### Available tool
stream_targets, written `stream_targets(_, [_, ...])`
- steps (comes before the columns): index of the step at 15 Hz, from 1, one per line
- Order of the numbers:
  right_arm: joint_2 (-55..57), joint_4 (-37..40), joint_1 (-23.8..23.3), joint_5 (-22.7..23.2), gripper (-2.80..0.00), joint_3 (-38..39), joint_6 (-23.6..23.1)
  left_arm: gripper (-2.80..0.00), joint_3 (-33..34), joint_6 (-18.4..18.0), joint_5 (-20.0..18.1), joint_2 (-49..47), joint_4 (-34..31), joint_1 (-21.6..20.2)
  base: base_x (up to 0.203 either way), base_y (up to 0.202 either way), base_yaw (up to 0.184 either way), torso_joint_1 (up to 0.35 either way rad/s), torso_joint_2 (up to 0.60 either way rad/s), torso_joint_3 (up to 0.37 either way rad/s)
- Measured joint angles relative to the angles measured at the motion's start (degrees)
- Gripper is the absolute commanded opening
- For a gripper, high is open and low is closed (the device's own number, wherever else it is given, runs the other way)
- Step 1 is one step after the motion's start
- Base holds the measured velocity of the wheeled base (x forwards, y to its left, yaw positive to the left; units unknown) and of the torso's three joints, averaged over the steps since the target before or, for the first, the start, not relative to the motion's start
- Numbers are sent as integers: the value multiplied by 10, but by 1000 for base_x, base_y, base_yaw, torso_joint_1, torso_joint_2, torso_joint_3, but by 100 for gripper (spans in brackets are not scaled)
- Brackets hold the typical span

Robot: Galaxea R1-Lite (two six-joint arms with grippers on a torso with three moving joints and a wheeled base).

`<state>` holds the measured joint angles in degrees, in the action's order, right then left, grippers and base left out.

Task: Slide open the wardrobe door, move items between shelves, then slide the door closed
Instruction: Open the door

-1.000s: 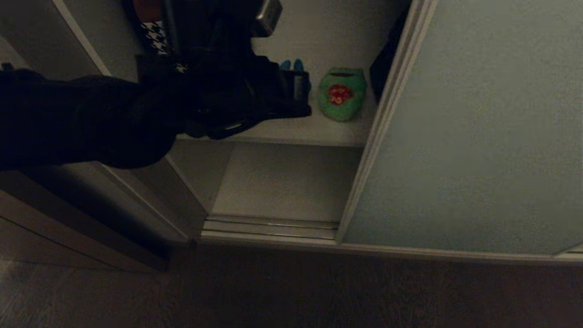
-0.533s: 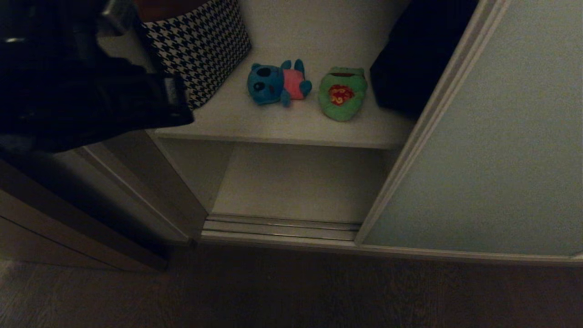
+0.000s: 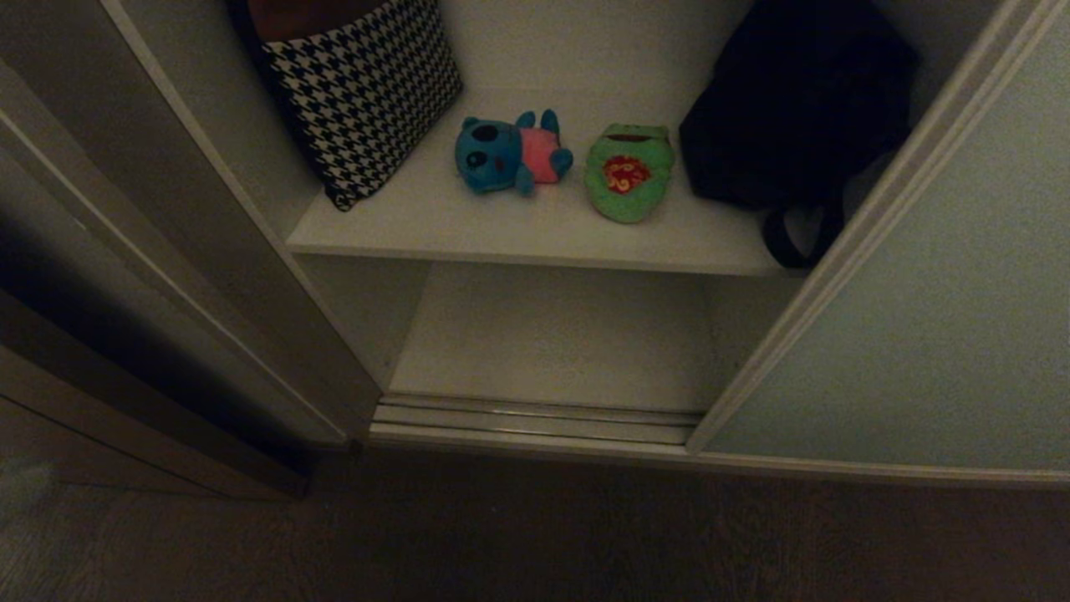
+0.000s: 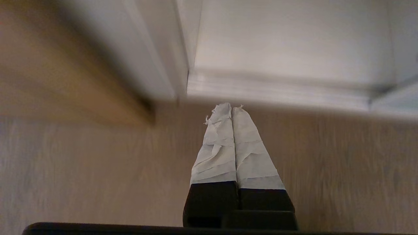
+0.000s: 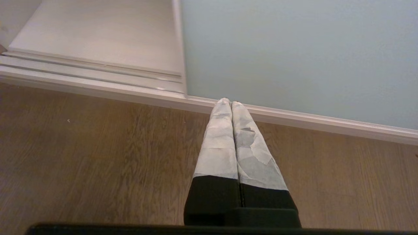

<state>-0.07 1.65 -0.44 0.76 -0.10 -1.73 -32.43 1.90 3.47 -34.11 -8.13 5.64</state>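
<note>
The sliding wardrobe door is standing partly open, filling the right side of the head view with its slim pale frame running up toward two o'clock. Through the gap, the upper shelf is carrying two soft toys near the middle of the opening: the teal-blue toy with a pink belly is lying at about twelve o'clock, and the green toy with a red mark is lying just beside it toward one o'clock, the two close but apart. A houndstooth cushion is leaning against the white side wall at eleven o'clock, and a dark bag is sitting at the shelf's far right, partly behind the door's edge. The lower shelf is showing below, with the floor rail in front of it. Neither arm is showing in the head view. The left gripper is hanging above the wooden floor near the wardrobe's left corner, its taped fingers pressed together on nothing. The right gripper is hanging low over the floor by the door's bottom edge, fingers likewise pressed together and empty.
</note>
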Motion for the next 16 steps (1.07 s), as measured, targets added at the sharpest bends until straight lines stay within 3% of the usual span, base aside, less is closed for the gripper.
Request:
stream_targets(3, [0, 0, 0, 0, -280, 0, 0, -280, 132, -8, -59, 148, -45, -46, 0, 0, 0, 0, 0, 0])
stream_targets(7, [0, 0, 0, 0, -280, 0, 0, -280, 283, -79, -72, 292, 43, -59, 0, 0, 0, 0, 0, 0])
stream_targets(8, [0, 0, 0, 0, -280, 0, 0, -280, 304, -68, -67, 309, 73, -60, 0, 0, 0, 0, 0, 0])
stream_targets(10, [0, 0, 0, 0, -280, 0, 0, -280, 318, -51, -62, 328, 83, -60, 0, 0, 0, 0, 0, 0])
stream_targets(16, [0, 0, 0, 0, -280, 0, 0, -280, 323, -53, -57, 342, 83, -59, 0, 0, 0, 0, 0, 0])
